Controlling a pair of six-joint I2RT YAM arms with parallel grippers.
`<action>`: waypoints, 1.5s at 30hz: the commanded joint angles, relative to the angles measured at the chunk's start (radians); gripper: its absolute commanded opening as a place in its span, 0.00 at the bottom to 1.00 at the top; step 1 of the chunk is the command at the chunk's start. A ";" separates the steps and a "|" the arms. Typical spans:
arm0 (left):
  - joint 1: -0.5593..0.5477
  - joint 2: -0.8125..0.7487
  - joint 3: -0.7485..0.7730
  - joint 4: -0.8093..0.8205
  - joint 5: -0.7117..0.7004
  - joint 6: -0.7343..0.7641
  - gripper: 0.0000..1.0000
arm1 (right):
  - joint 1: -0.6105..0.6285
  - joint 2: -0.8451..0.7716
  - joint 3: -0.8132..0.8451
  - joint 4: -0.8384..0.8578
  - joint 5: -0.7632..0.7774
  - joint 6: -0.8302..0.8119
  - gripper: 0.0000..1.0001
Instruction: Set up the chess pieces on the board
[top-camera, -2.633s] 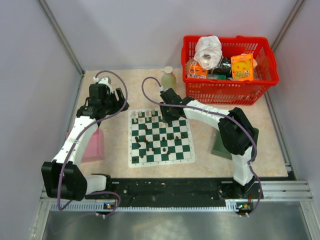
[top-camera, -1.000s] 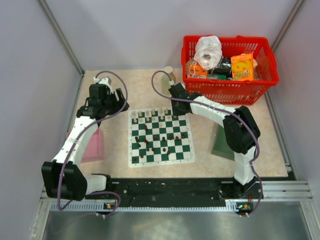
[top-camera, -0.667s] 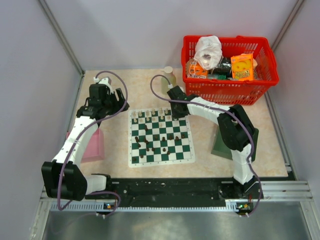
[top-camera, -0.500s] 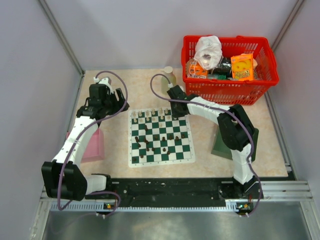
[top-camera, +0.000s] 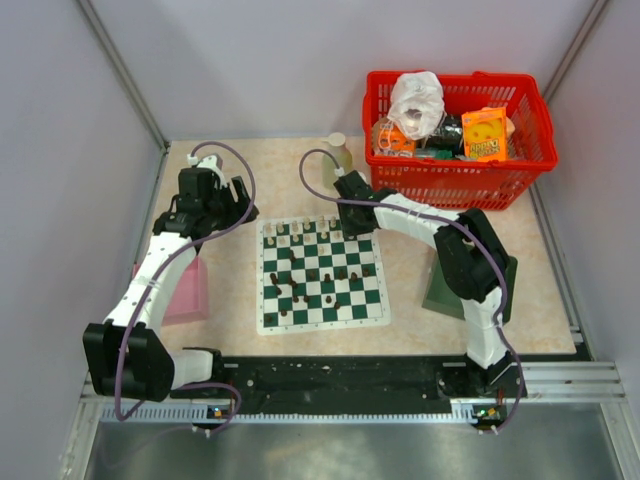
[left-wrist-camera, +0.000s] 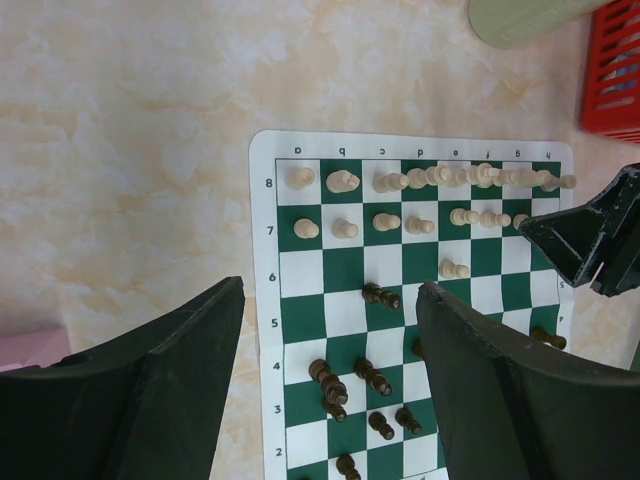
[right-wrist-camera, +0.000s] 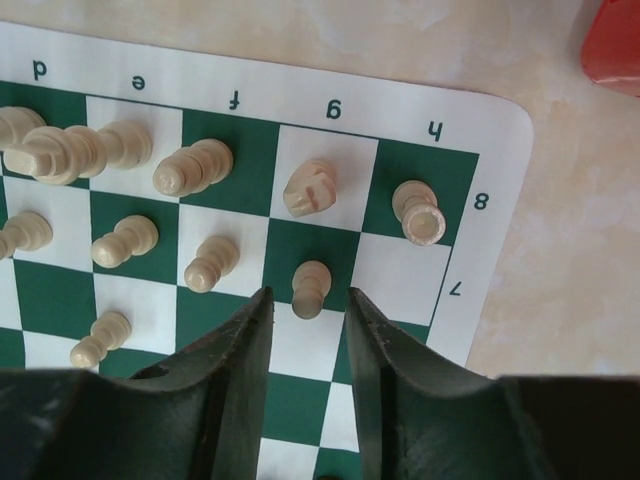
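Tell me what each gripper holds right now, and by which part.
Nothing is held. The right gripper stands open around a cream pawn on square g7, gaps on both sides; the left gripper is open and empty.

board (left-wrist-camera: 262, 250): thin green/white checked mat, white border with letters and numbers, lying flat. cream pieces (left-wrist-camera: 343, 181) upright, packed along row 8 at the far edge, more along row 7, one on row 6. cream pawn (right-wrist-camera: 310, 288) stands on g7. dark pieces (left-wrist-camera: 380, 296) upright, scattered loosely over the middle and near rows, no clear line-up
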 joint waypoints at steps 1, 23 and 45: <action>0.006 -0.003 -0.003 0.033 0.009 -0.001 0.75 | -0.005 -0.046 0.050 0.012 -0.013 -0.013 0.37; 0.007 -0.036 -0.017 0.031 -0.055 -0.003 0.77 | 0.153 -0.003 0.135 0.010 -0.155 0.059 0.43; 0.013 -0.033 -0.017 0.039 -0.055 0.002 0.85 | 0.159 0.093 0.191 -0.039 -0.102 0.041 0.31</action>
